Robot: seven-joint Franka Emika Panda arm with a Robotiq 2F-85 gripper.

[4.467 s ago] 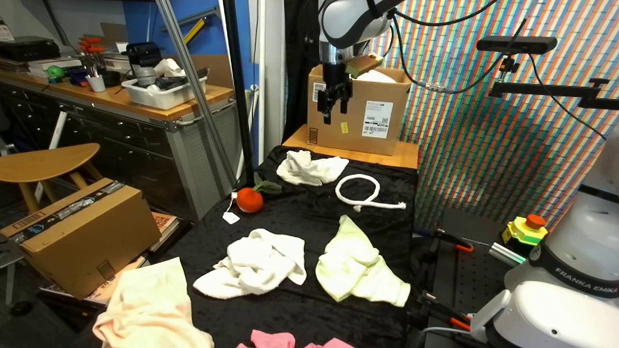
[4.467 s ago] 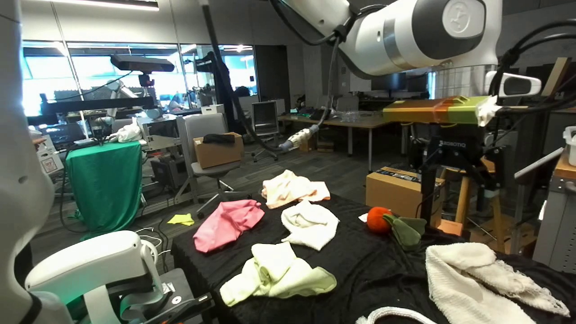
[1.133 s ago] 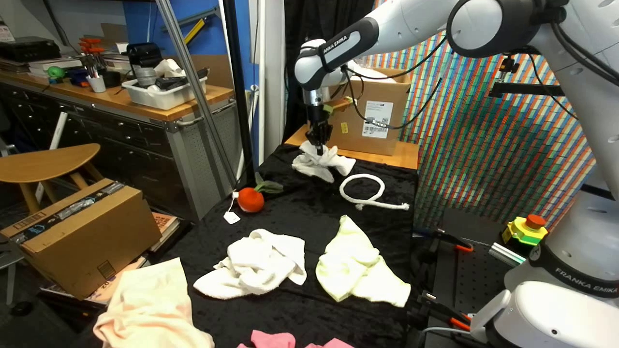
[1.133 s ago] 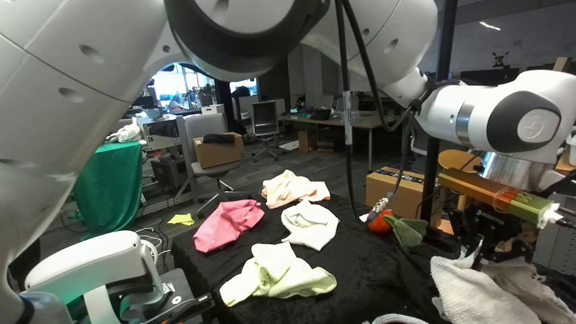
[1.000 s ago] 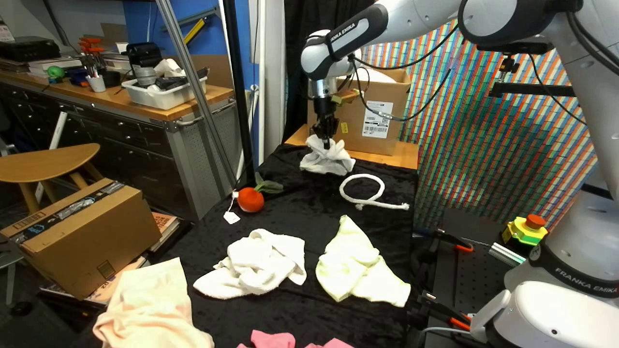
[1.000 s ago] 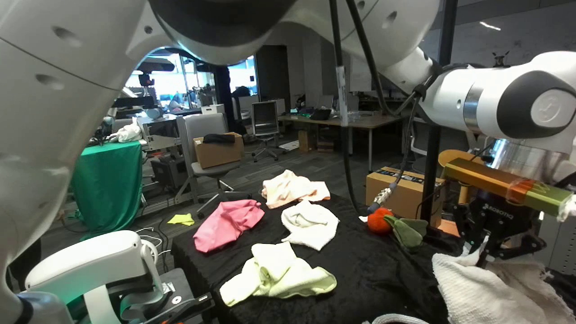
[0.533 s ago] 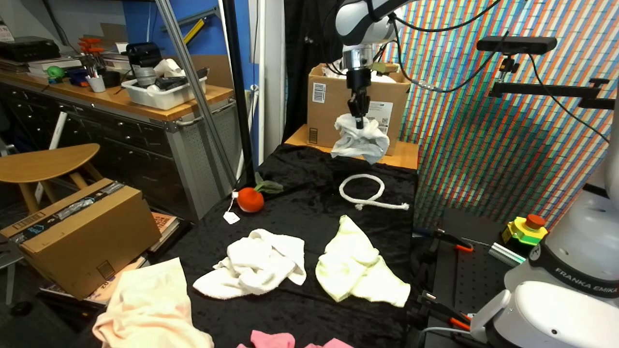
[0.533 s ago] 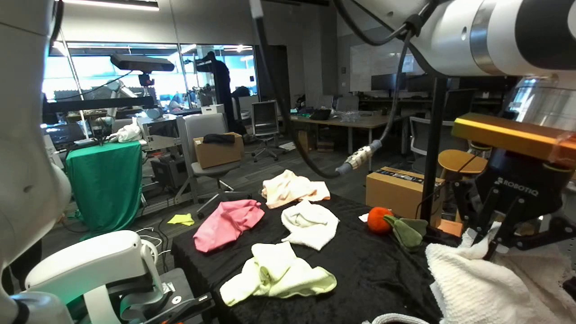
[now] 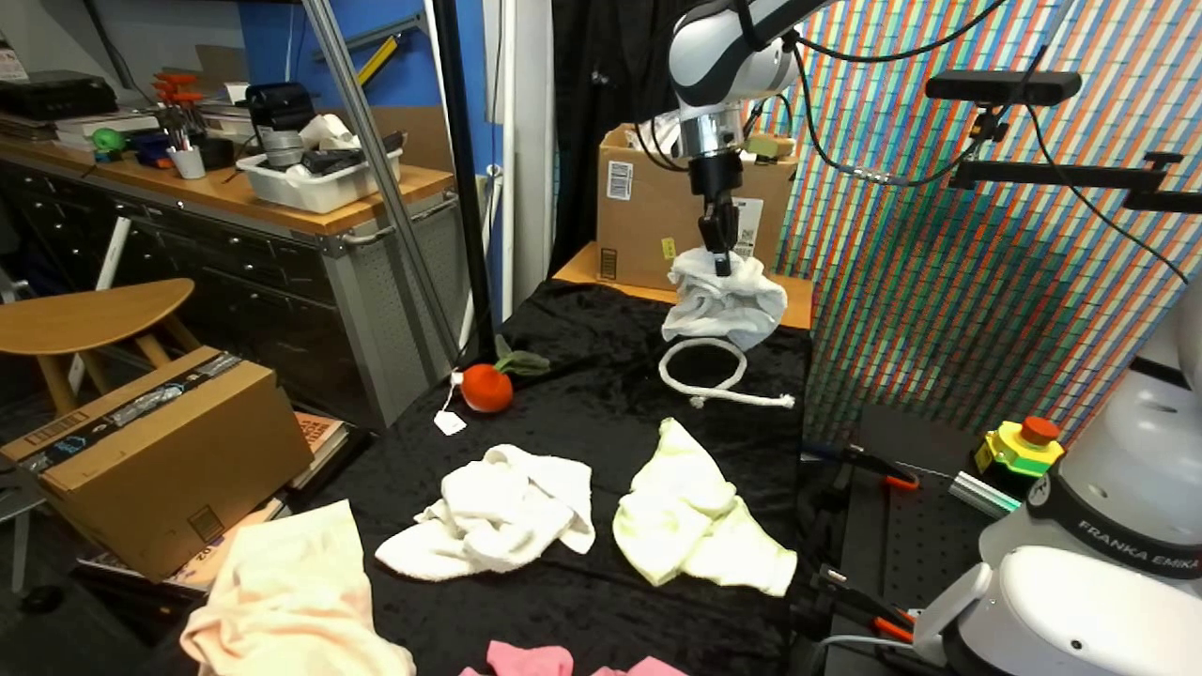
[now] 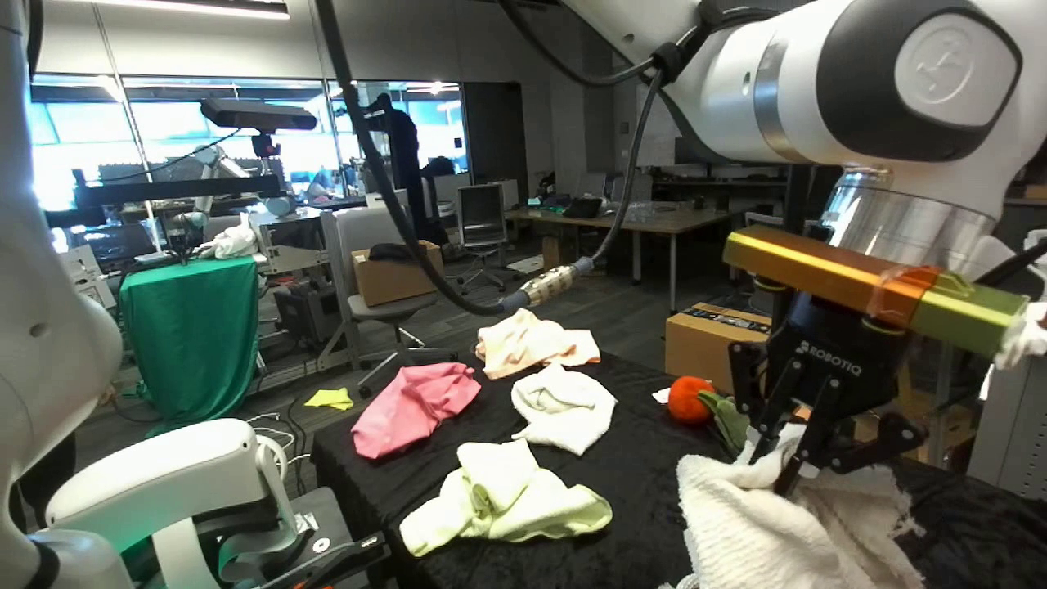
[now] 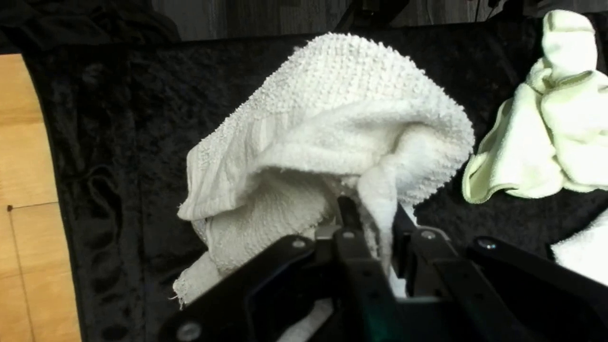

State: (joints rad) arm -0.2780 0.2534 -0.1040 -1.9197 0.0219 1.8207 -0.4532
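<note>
Gripper [image 11: 376, 213]: fingers [image 11: 350, 216] nearly together, the narrow gap filled by a fold of white towel [image 11: 351, 80]. Pinched hold agrees with both exterior views. Towel hangs bunched below the fingertips, sides flaring outward. Location: over the end of the black cloth [image 9: 573, 413] nearest the large cardboard box [image 9: 643, 225]. In an exterior view its lower edge overlaps the loop of the white rope [image 9: 751, 398]; whether it touches rope or black cloth cannot be told.

Change: 4.5 s earlier the towel lay on the black cloth, with the gripper above it, apart from it, fingers spread. At 0.5 s earlier the towel, already gripped, hung higher in front of the box; now lower and nearer the rope. Rope and the remaining table items match their positions of 0.5 s earlier.

Count, fabric pieces on or over the black cloth: five. One gripped towel, one second white cloth [image 9: 512, 512], one pale green cloth [image 9: 695, 535], one peach cloth [image 9: 291, 601], one pink cloth [image 10: 417, 405]. Rope: one, with one loop. Red plush [image 9: 486, 388] with green leaves: one, bearing one white tag [image 9: 449, 422]. Yellow item [image 10: 330, 399] on the floor: one.
</note>
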